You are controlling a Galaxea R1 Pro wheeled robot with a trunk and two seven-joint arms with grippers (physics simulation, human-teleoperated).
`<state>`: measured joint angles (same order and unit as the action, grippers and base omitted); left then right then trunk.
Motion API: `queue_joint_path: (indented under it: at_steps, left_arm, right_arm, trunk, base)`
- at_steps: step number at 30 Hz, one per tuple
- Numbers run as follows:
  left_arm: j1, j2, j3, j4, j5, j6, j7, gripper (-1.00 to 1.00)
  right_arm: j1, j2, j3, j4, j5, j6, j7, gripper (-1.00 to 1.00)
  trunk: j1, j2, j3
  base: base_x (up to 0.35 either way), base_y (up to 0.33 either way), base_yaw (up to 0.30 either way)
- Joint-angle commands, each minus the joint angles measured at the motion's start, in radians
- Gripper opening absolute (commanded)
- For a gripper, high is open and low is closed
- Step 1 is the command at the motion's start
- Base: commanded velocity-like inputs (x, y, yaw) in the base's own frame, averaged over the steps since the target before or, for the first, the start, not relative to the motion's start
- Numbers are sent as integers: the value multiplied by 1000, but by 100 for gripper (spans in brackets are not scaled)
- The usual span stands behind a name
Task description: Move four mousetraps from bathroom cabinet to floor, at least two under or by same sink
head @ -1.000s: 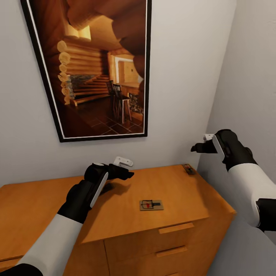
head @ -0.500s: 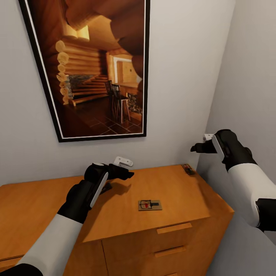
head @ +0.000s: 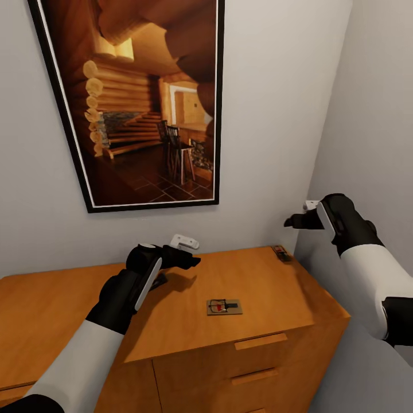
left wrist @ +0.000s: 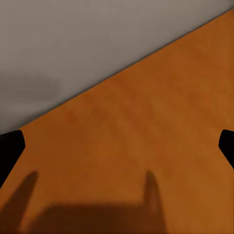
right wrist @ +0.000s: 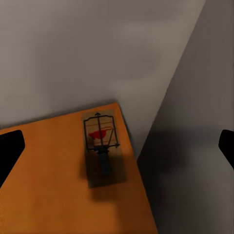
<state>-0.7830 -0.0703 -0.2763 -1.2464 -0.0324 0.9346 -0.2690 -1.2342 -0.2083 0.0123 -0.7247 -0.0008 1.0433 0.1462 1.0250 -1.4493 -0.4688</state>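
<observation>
One mousetrap [head: 225,307] lies flat on the top of the cabinet [head: 269,287], toward its front edge and above the drawers, with its red mark and dark wire facing up. A second mousetrap [head: 281,253] sits in the far right corner of the same top, where the two grey walls meet; in the right wrist view this corner mousetrap [right wrist: 102,148] rests close against the side edge of the wood.

The left gripper [head: 189,259] hovers over the cabinet top, to the left of and beyond the nearer trap, touching nothing — its dark fingertips stand wide apart at the edges of the left wrist view, so the claw is spread. The right gripper [head: 291,221] hangs in the air above the corner trap, also spread and empty.

A large framed picture [head: 149,97] of a log-cabin interior hangs on the wall behind the cabinet.
</observation>
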Motion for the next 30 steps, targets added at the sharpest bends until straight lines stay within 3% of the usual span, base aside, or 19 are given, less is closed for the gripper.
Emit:
queue_joint_path:
  at_steps: [1,14,30]
  left_arm:
    - [-1,0,0,0,-4,4,-4,100]
    - [-1,-1,0,1,-4,4,-4,100]
    - [-1,-1,0,1,-4,4,-4,100]
  right_arm:
    - [-1,0,1,-1,-1,4,3,100]
    - [-1,22,0,-2,-4,4,4,100]
    - [-1,23,-2,-2,5,4,3,100]
  trunk:
    - [0,-1,-1]
    - [0,-1,-1]
    - [0,-1,-1]
  base:
    - [0,0,0]
    - [0,0,0]
    - [0,0,0]
